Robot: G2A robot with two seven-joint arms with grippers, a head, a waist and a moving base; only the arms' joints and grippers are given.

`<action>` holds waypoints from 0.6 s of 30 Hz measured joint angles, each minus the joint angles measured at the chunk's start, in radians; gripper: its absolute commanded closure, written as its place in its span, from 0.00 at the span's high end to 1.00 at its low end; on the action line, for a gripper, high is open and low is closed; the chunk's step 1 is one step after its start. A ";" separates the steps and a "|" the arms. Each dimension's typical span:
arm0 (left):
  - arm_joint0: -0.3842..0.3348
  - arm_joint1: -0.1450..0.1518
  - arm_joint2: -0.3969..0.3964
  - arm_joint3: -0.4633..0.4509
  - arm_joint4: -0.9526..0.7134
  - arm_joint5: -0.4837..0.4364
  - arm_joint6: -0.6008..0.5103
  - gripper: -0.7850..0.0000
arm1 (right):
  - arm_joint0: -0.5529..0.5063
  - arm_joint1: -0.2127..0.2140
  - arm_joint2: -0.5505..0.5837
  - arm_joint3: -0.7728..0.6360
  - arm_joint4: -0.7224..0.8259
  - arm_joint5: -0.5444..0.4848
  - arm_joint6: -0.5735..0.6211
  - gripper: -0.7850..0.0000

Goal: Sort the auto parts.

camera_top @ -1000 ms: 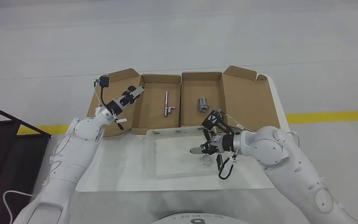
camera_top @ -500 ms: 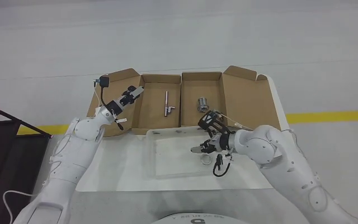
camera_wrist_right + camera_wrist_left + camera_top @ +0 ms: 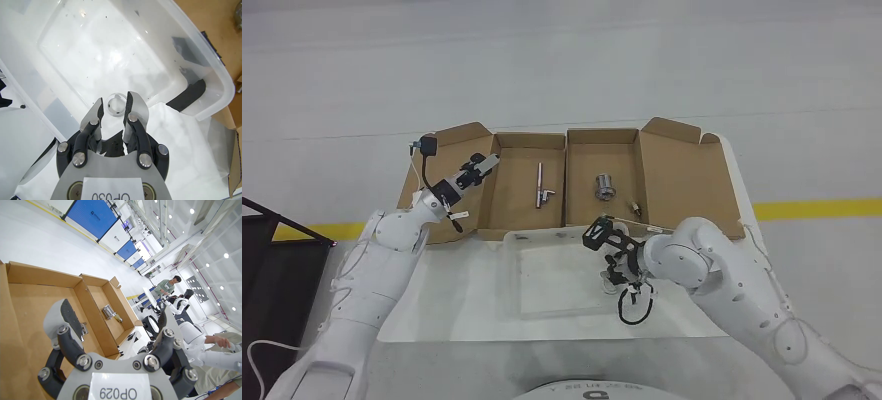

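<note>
Your right gripper (image 3: 114, 103) hangs released, jaws parted either side of the metal ring (image 3: 115, 108), which lies in the clear tray (image 3: 94, 56) toward its 4 o'clock corner, seen from above.

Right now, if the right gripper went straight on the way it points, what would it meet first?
Probably the metal ring in the clear tray, in line between the right gripper's open fingers; depth is unclear.

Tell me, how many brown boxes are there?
2. They sit side by side with their lids open. The left box has a long rod in it. The right box has a cylinder. No other box seems hidden.
</note>
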 measured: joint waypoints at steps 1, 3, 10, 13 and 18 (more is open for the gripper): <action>0.000 0.000 0.000 0.000 0.000 0.000 0.000 1.00 | 0.004 -0.001 -0.006 0.003 0.000 -0.002 0.008 0.33; 0.000 0.000 0.000 0.000 0.000 0.000 0.000 1.00 | 0.012 -0.002 -0.019 0.009 -0.005 -0.005 0.026 0.34; 0.000 0.000 0.000 0.000 0.000 0.000 0.000 1.00 | 0.029 -0.006 -0.054 0.035 -0.042 0.012 0.036 0.29; 0.000 0.000 0.000 0.000 0.000 0.000 0.000 1.00 | 0.032 -0.007 -0.064 0.042 -0.060 0.022 0.037 0.30; 0.000 0.000 0.000 0.000 0.000 0.000 0.000 1.00 | 0.040 -0.011 -0.089 0.061 -0.090 0.033 0.045 0.32</action>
